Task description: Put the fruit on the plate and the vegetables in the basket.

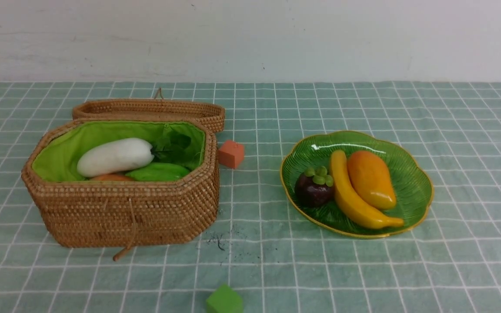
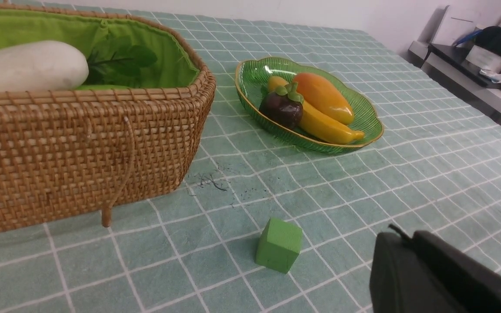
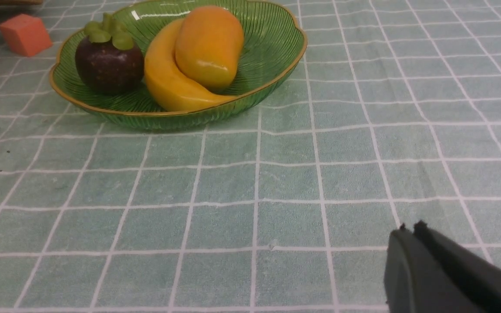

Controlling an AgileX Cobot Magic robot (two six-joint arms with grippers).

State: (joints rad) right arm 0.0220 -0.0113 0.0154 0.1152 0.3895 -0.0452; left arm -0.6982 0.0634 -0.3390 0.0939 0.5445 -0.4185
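On the plate (image 1: 415, 182) lie mango (image 1: 371, 178), banana (image 1: 355, 198) and mangosteen (image 1: 314, 188). The basket (image 1: 146, 213) shows radish (image 1: 115, 157), gourd (image 1: 158, 172) and a sliver of potato (image 1: 110, 177); no eggplant can be made out. Both grippers' jaws, left (image 2: 400, 234) and right (image 3: 409, 229), are closed and empty, cut off at the frame edges.

Ahead of the left gripper (image 2: 400, 234), a green cube (image 2: 278, 244) sits on open cloth; beyond it the wicker basket (image 2: 81, 148) wall blocks one side. Bare tablecloth (image 3: 250, 187) lies between the right gripper (image 3: 409, 232) and the green plate (image 3: 276, 82)
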